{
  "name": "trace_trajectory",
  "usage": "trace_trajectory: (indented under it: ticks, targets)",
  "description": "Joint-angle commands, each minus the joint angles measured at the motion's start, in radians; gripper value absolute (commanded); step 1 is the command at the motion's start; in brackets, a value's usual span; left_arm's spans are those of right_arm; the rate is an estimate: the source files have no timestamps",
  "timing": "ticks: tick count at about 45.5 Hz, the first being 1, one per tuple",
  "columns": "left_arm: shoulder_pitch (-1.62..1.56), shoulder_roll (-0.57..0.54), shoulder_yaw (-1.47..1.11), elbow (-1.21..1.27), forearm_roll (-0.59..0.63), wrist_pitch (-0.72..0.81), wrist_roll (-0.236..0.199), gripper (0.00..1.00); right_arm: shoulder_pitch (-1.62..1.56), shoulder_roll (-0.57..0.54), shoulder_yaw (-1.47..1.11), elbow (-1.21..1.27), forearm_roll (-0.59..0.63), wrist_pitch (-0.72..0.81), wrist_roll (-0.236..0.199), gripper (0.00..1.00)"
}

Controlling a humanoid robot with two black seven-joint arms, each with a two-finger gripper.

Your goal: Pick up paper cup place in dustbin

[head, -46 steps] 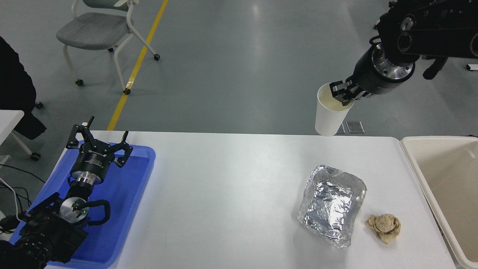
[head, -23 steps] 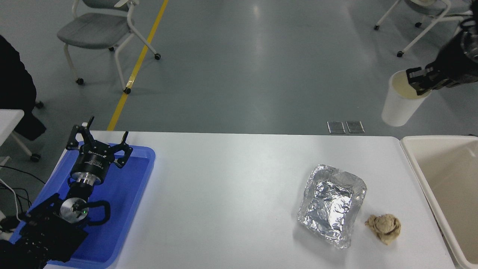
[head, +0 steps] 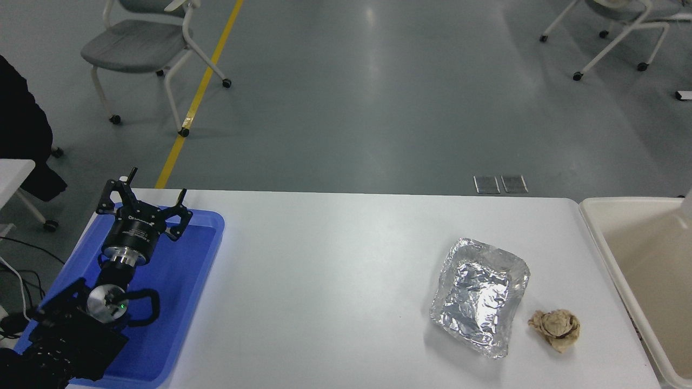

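Observation:
The cream-white dustbin (head: 601, 237) stands off the table's right end, its beige inside partly in view. A narrow white sliver (head: 688, 206) shows at the picture's right edge above the dustbin's far rim. It may be the side of the paper cup, but too little shows to be sure. My right arm and gripper are out of view. My left gripper (head: 141, 208) rests parked over the blue tray at the lower left, fingers spread open and holding nothing.
A crumpled silver foil tray (head: 480, 296) and a crumpled brown paper ball (head: 556, 328) lie on the white table (head: 335, 281) near the dustbin. The blue tray (head: 184, 302) sits at the left end. Chairs stand on the floor beyond.
The right arm carried the paper cup to the right, above the table's far edge, and left the picture. Only a white sliver remains at the right edge. The left arm has not moved.

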Motion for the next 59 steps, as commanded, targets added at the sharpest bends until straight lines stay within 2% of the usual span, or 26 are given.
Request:
trace_trajectory:
  ticks: [1, 9, 15, 23, 37, 38, 39, 40, 41, 53, 59]
  targets:
    - [0.0, 0.0, 0.0, 0.0, 0.0, 0.0, 0.0, 1.0, -0.531, 0.113, 0.337, -0.291, -0.011, -0.149, 0.043, 0.0]
    - [0.0, 0.0, 0.0, 0.0, 0.0, 0.0, 0.0, 1.0, -0.717, 0.254, 0.472, -0.447, 0.008, -0.201, 0.051, 0.0]
    - [0.0, 0.0, 0.0, 0.0, 0.0, 0.0, 0.0, 1.0, -0.768, 0.331, 0.483, -0.496, 0.098, -0.215, 0.049, 0.0]
    - [0.0, 0.0, 0.0, 0.0, 0.0, 0.0, 0.0, 1.0, -0.786, 0.392, 0.486, -0.521, 0.172, -0.234, 0.04, 0.0]
    - [0.0, 0.0, 0.0, 0.0, 0.0, 0.0, 0.0, 1.0, -0.805, 0.424, 0.508, -0.536, 0.192, -0.264, 0.038, 0.01]
    - [0.0, 0.0, 0.0, 0.0, 0.0, 0.0, 0.0, 1.0, -0.805, 0.424, 0.509, -0.538, 0.192, -0.266, 0.038, 0.18]
    - [0.0, 0.0, 0.0, -0.003, 0.0, 0.0, 0.0, 1.0, -0.805, 0.424, 0.512, -0.539, 0.192, -0.269, 0.038, 0.45]
    - [0.0, 0.0, 0.0, 0.0, 0.0, 0.0, 0.0, 1.0, -0.805, 0.423, 0.515, -0.539, 0.192, -0.272, 0.038, 0.79]
    - [0.0, 0.0, 0.0, 0.0, 0.0, 0.0, 0.0, 1.0, -0.803, 0.423, 0.518, -0.538, 0.193, -0.272, 0.038, 1.0]
    - [-0.002, 0.0, 0.0, -0.003, 0.0, 0.0, 0.0, 1.0, -0.719, 0.414, 0.497, -0.522, 0.189, -0.246, 0.038, 1.0]
    - [-0.002, -0.001, 0.0, 0.0, 0.0, 0.0, 0.0, 1.0, -0.579, 0.381, 0.385, -0.474, 0.179, -0.206, 0.038, 1.0]
